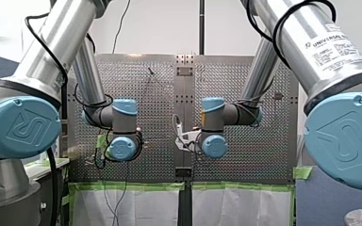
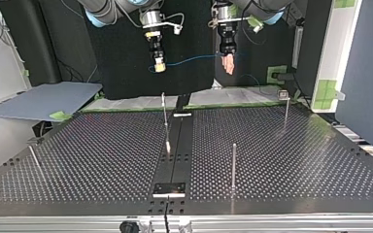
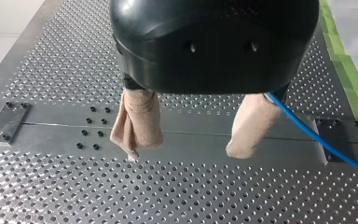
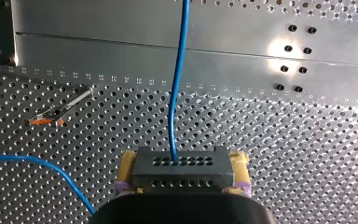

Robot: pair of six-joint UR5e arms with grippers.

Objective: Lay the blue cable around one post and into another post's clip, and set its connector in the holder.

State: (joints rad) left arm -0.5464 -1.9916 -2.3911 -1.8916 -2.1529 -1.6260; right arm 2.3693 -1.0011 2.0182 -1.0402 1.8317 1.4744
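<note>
**Both grippers held high above the table [image 2: 281, 165].** The right gripper [image 2: 159, 66] is closed on the connector [image 4: 182, 173], a dark block with rows of holes, which is clamped between yellow pads [image 4: 240, 163]. The cable [image 4: 177, 93] is seen leaving the connector's front face and running straight ahead over the table. A second stretch of it curves past beside the gripper. In the top view the cable is strung through the air from the right gripper to the left gripper [image 3: 185, 153], with a slight sag and well clear of the table. The left gripper's beige-padded fingers [image 3: 139, 122] are spread wide, and nothing is held between them. The cable is passed along the outer side of one finger; whether it touches the finger cannot be told. Thin posts [image 2: 233, 165] are set upright on the table, well apart from both grippers and from the cable.
</note>
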